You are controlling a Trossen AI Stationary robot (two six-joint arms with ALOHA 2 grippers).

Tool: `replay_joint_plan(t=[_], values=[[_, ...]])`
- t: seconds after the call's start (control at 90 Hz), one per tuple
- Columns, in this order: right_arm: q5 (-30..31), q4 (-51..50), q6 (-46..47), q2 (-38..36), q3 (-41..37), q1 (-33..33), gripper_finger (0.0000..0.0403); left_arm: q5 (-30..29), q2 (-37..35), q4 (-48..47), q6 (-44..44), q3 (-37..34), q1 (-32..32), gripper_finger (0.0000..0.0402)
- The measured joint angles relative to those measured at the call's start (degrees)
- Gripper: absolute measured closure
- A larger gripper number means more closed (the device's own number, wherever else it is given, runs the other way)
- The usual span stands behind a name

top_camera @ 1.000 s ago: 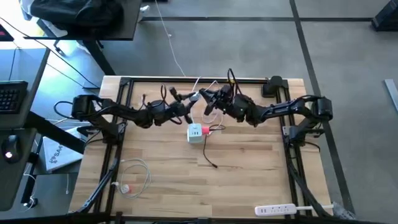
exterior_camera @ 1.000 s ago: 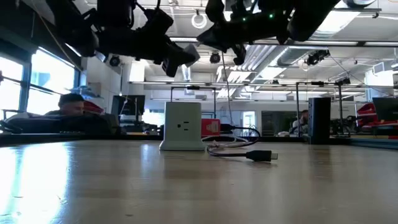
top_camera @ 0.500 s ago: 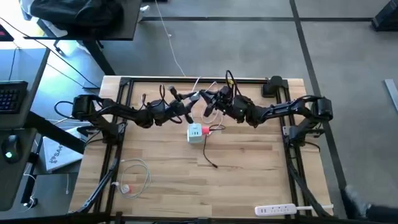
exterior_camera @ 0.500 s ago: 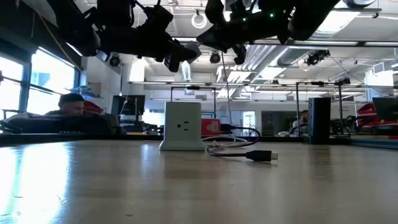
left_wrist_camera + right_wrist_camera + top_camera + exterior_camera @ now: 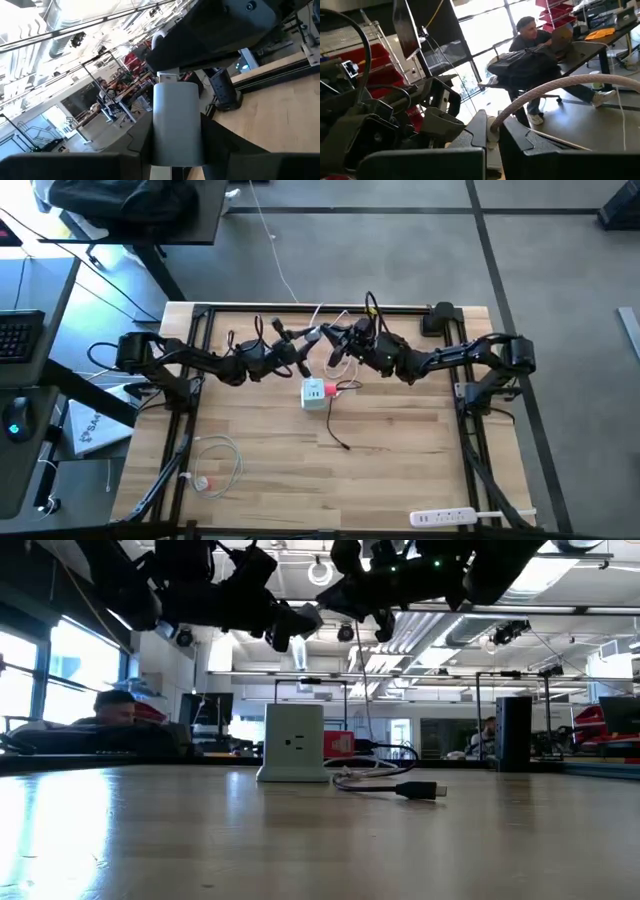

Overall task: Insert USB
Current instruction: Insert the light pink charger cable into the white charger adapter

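Seemingly close to finished, though hard to confirm: found the USB [image 5: 330, 389] up in the air between the two claws, toward the white charger cube's 12 o'clock side in the high view. Cannot tell whether it is truly seated in a port or only held against it. Noted a thin black cable [image 5: 338, 436] by the cube trailing off toward 5 o'clock, loose end resting on the wood.

Both claws on the USB parts. Left claw [image 5: 303, 343] up in the air at roughly 12 o'clock from the cube, pressed onto a silvery plug [image 5: 176, 122]. Right claw [image 5: 338, 343] just beside it, pinching a pale cable [image 5: 555, 87]. Judged left to do: check the seating, push home if needed.

Pale butcher-block wood underfoot, smooth and glossy from the low view. Coiled white cable [image 5: 215, 465] toward 8 o'clock, power strip [image 5: 443, 516] toward 5 o'clock at the bench edge. Beyond, an open workshop with bright windows, ceiling ducts, red bins, and a person [image 5: 535, 35] seated at a desk.
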Motion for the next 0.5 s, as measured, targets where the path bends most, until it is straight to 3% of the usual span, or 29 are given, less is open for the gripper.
replay_joint_plan(t=[0.5], values=[[0.3,0.3,0.0,-0.1,0.0,0.8,0.0403,0.2,0.0,2.5,0.2,0.0,0.2,0.0308]])
